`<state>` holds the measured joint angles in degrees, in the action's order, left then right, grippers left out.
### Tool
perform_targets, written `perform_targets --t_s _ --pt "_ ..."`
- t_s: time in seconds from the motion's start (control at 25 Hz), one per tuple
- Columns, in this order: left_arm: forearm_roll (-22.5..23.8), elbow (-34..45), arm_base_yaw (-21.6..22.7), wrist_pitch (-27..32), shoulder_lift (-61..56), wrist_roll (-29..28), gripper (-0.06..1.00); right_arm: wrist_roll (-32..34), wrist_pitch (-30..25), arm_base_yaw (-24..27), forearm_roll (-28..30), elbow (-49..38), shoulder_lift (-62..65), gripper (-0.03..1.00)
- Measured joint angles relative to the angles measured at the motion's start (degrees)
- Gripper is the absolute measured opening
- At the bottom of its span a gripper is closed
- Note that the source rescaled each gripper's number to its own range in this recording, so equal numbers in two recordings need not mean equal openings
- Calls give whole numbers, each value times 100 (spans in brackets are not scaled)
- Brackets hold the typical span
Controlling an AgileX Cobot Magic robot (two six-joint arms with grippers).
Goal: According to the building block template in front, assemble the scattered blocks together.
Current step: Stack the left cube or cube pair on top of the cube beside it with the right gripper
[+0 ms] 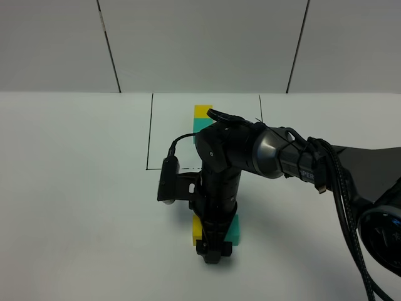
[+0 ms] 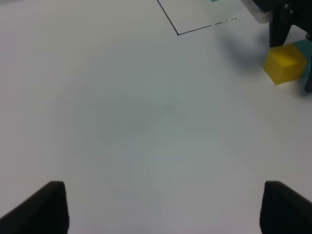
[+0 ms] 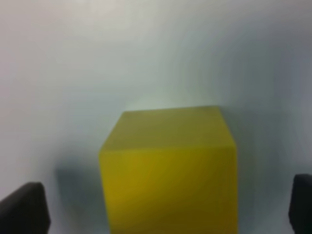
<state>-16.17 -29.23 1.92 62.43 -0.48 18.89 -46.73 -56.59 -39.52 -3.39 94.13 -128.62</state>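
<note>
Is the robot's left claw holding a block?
No: the left gripper is open, with only bare white table between its fingers, and the yellow cube sits apart from it.

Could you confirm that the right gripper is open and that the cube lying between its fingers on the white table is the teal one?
Not quite: the cube between the fingers of the right gripper is the yellow cube, not the teal cube, as the right wrist view shows. The rest holds: the gripper is open and the cube lies on the white table.
</note>
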Motion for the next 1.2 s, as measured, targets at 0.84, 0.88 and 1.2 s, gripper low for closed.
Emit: perform_targets --t_s 0.84,0.88,1.2 --pt "0 0 0 0 0 0 72 1905 -295 6 44 2 591 1" --pt "0 0 0 0 0 0 72 2269 -295 6 38 7 686 1" --pt "0 0 0 0 0 5 72 6061 406 110 30 7 835 1"
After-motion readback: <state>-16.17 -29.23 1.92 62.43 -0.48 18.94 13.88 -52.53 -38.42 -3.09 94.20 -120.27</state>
